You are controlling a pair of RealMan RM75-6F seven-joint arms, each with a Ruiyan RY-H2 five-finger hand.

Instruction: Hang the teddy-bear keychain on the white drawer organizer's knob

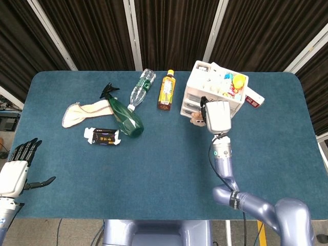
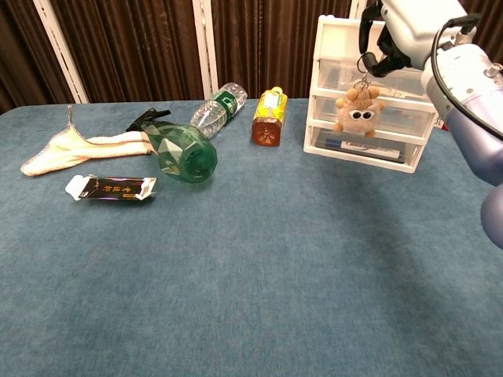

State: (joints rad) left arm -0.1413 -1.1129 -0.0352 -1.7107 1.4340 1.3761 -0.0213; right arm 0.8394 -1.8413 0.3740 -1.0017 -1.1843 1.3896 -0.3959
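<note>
The tan teddy-bear keychain (image 2: 355, 111) with white sunglasses dangles by its ring in front of the white drawer organizer (image 2: 343, 36), over the middle drawer. My right hand (image 2: 398, 27) pinches the ring just above the bear, close to the top drawer front. In the head view the right hand (image 1: 217, 116) covers the organizer's (image 1: 199, 78) front, and only part of the bear (image 1: 197, 118) peeks out at its left. The knob itself is hidden. My left hand (image 1: 15, 171) hangs open off the table's near left corner, holding nothing.
On the blue table lie a green spray bottle (image 2: 178, 150), a clear water bottle (image 2: 218, 108), an amber tea bottle (image 2: 269, 116), a cream cloth (image 2: 75, 147) and a dark snack packet (image 2: 110, 188). Small items are piled on the organizer's top (image 1: 231, 83).
</note>
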